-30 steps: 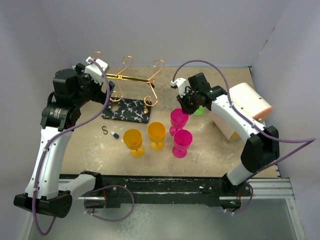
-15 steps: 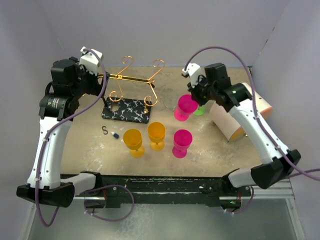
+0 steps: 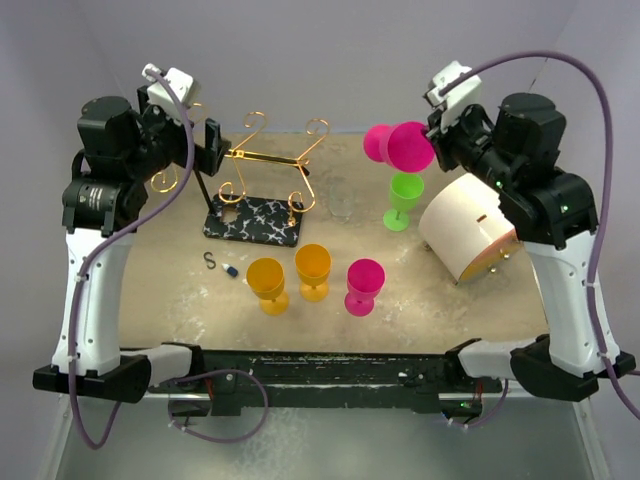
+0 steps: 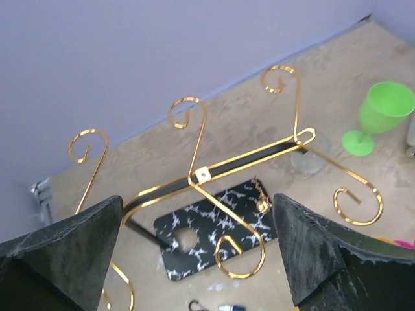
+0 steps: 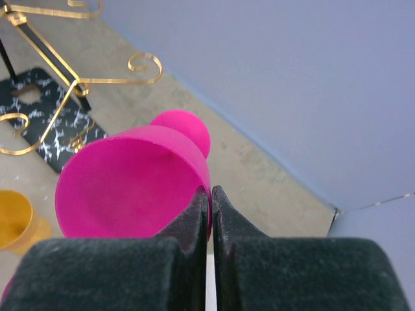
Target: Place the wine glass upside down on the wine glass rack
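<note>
Over table (image 3: 450, 300) far edge, my right gripper (image 5: 211, 194) pinches pink wine glass (image 5: 130, 188) by rim. Beside rack (image 4: 246, 159), left gripper (image 4: 196, 201) gapes wide.

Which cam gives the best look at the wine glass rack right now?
Left wrist: the wine glass rack fills the frame, with its curls and marbled base clear. Top external shows it small from above; right wrist catches only a corner, a few curls and part of the base.

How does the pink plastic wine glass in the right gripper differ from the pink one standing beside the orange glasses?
The held pink plastic wine glass hangs in the air, tipped sideways, rim pinched by the right gripper; the standing pink glass sits upright on the table, untouched. Same colour and goblet shape.
</note>
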